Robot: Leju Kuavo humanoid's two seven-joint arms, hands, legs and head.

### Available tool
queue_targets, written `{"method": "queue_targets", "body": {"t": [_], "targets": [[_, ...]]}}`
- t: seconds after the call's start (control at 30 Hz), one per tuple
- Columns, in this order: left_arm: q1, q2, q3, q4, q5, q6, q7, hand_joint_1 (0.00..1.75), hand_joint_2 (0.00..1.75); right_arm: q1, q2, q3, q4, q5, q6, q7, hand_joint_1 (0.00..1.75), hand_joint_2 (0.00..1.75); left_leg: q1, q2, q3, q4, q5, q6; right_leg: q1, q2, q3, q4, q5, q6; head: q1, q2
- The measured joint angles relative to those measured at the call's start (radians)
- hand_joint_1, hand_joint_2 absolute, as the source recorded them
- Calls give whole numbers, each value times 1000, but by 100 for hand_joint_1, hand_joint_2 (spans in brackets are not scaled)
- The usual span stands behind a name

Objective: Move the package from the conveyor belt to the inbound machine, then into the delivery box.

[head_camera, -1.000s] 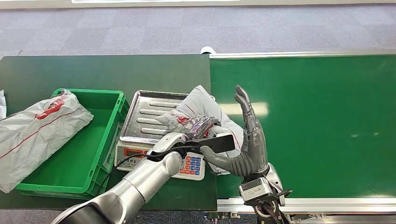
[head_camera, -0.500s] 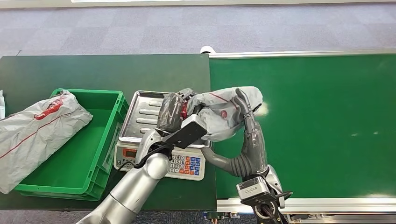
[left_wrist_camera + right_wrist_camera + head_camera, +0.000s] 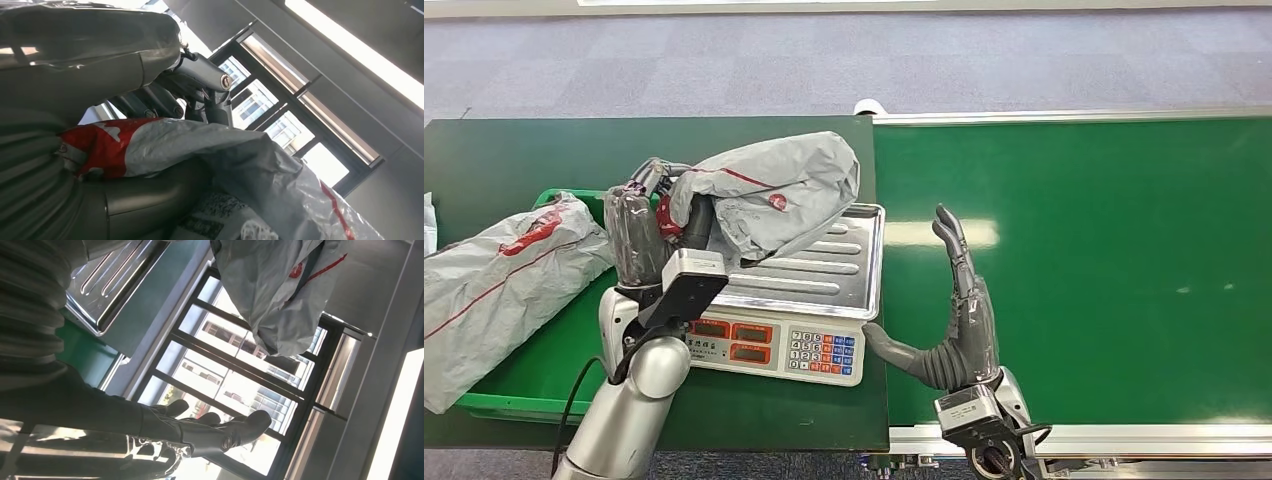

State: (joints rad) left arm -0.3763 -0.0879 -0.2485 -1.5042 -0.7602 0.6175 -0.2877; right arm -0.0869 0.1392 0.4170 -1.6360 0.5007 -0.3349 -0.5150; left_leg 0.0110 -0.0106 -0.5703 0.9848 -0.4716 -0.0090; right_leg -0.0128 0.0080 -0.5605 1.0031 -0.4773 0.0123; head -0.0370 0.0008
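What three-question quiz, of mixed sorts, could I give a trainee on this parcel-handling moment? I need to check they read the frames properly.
1. True or false: the left hand holds the grey package.
2. The right hand is: A) holding a parcel; B) open, fingers up, at the conveyor belt edge; C) pressing the scale keys.
3. Fill in: a second grey bag lies partly in the green ____.

Key
1. True: it holds the package up over the left part of the scale's steel tray.
2. B.
3. Crate.
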Motion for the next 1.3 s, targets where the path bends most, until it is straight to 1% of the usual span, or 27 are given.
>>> {"method": "queue_targets", "body": {"t": [0.1, 0.2, 0.33, 0.47, 0.57, 0.6, 0.7, 0.73, 0.83, 0.9, 0.97, 1.03, 1.13, 1.23, 1.3], "targets": [[1, 15, 35, 3, -29, 17, 48, 171, 175, 1, 0, 0, 2, -3, -1, 0, 0, 175, 0, 0, 0, 0, 0, 0, 0, 0, 0, 0, 0, 0, 0, 0], [-7, 44, 107, 45, -21, 25, 77, 172, 175, 4, 0, 0, 6, -10, -8, 0, 0, 175, 0, 1, 0, 0, 0, 0, 0, 0, -1, 0, 0, 0, 0, 0], [-42, 91, 252, 175, -52, 54, 91, 168, 175, 7, 0, 0, 14, -25, -24, 1, 0, 175, 2, 2, 0, 0, 0, -1, 2, 2, -1, 1, 0, -1, 0, 0], [-83, 124, 405, 301, -172, 72, 148, 171, 175, 10, 0, 1, 20, -30, -32, 3, 0, 175, 3, 3, 0, 0, 1, -1, 3, 3, -2, 1, 0, -1, 0, 0], [-110, 142, 506, 383, -225, 72, 163, 168, 175, 15, -2, 5, 29, -35, -41, 4, 0, 175, 3, 3, 0, 0, 1, -1, 3, 3, -2, 1, 0, -1, 0, 0], [-117, 145, 535, 402, -236, 73, 160, 155, 175, 15, -3, 7, 33, -38, -44, 4, 0, 175, 3, 3, 0, 0, 1, -1, 3, 3, -2, 1, 0, -1, 0, 0], [-134, 146, 607, 435, -246, 73, 142, 30, 175, 16, -5, 11, 42, -43, -53, 3, 0, 175, 2, 3, 0, 0, 0, -1, 3, 3, -2, 1, 0, -1, 0, 0], [-139, 146, 626, 442, -238, 73, 131, 0, 175, 16, -5, 11, 44, -44, -55, 4, 0, 175, 2, 3, 0, 0, 0, -1, 3, 3, -2, 1, 0, -1, 0, 0], [-146, 145, 657, 450, -137, 72, 58, 0, 175, 16, -5, 13, 51, -49, -59, 8, 0, 175, 2, 3, 0, 0, 0, -1, 3, 2, -2, 0, 0, -1, 0, 0], [-142, 142, 657, 444, -19, 60, 2, 0, 175, 17, -6, 13, 54, -52, -58, 13, 0, 175, 2, 2, 0, 0, 0, -1, 3, 2, -2, 0, 0, -1, 0, 0], [-128, 137, 646, 417, 121, 17, -46, 0, 175, 18, -6, 13, 56, -54, -50, 18, 0, 175, 3, 2, 0, 0, 1, -1, 3, 2, -2, 0, 0, -1, 0, 0], [-113, 134, 635, 389, 219, -27, -74, 0, 175, 20, -6, 12, 58, -55, -41, 22, 0, 175, 3, 3, 0, 0, 1, -1, 3, 3, -2, 1, 0, -1, 0, 0], [-90, 129, 617, 346, 288, -62, -95, 0, 175, 21, -6, 11, 62, -56, -30, 29, 0, 175, 3, 3, 0, 0, 0, -1, 3, 3, -2, 1, 0, -1, 0, 0], [17, 114, 543, 146, 456, -144, -156, 0, 175, 25, -7, 2, 81, -65, 6, 50, 0, 175, 2, 3, 0, 0, 0, -2, 3, 3, -2, 0, 0, -1, 0, 0], [84, 105, 501, 28, 522, -166, -182, 0, 175, 30, -7, -4, 94, -67, 17, 56, 0, 175, 2, 3, 0, 0, -1, -2, 2, 3, -2, 0, 0, -1, 0, 0]]}}
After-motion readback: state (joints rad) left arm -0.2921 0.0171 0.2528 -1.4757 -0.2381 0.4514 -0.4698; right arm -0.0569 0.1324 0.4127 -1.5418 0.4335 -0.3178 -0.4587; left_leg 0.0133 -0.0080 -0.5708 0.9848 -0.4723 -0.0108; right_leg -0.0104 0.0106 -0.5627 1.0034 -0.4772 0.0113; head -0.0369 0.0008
